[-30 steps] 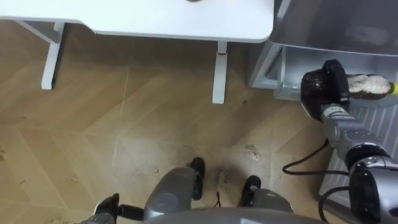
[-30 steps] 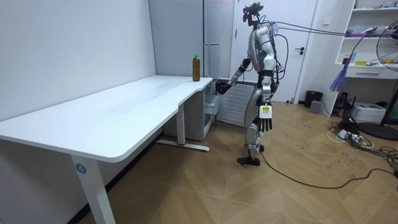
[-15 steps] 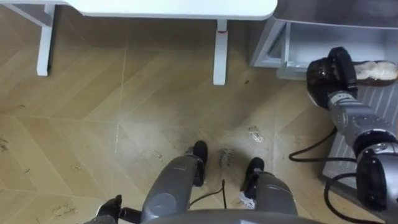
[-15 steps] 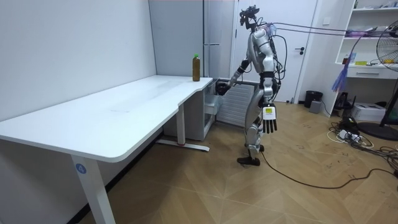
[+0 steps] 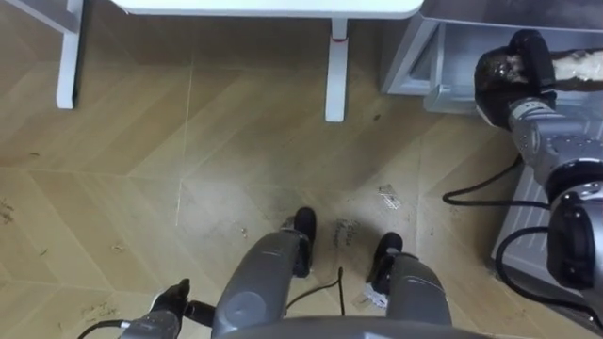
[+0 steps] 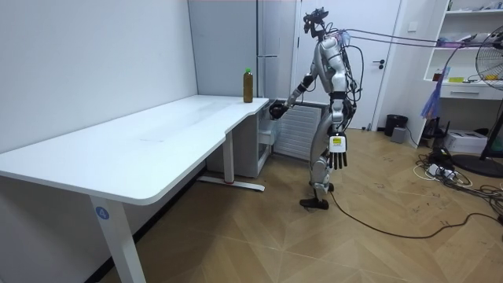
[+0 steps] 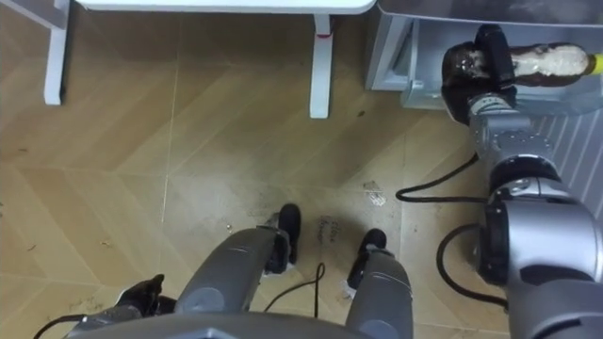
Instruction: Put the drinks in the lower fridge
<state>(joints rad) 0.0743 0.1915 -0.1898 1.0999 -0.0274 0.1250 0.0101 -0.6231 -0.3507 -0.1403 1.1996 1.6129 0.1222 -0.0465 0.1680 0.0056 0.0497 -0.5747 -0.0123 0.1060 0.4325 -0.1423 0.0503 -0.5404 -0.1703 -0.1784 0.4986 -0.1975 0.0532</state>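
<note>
Pale-labelled brown drink bottle lay sideways at two o'clock, black right hand curled round it; left hand hung straight-fingered.

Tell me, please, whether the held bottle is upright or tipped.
Tipped: the bottle lies sideways, seen lengthwise from above, with the right hand curled round it.

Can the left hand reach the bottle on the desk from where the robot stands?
Probably not. The left hand hangs open at its side, away from the desk; the bottle stands on the corner beyond the right hand, which holds a second bottle.
</note>
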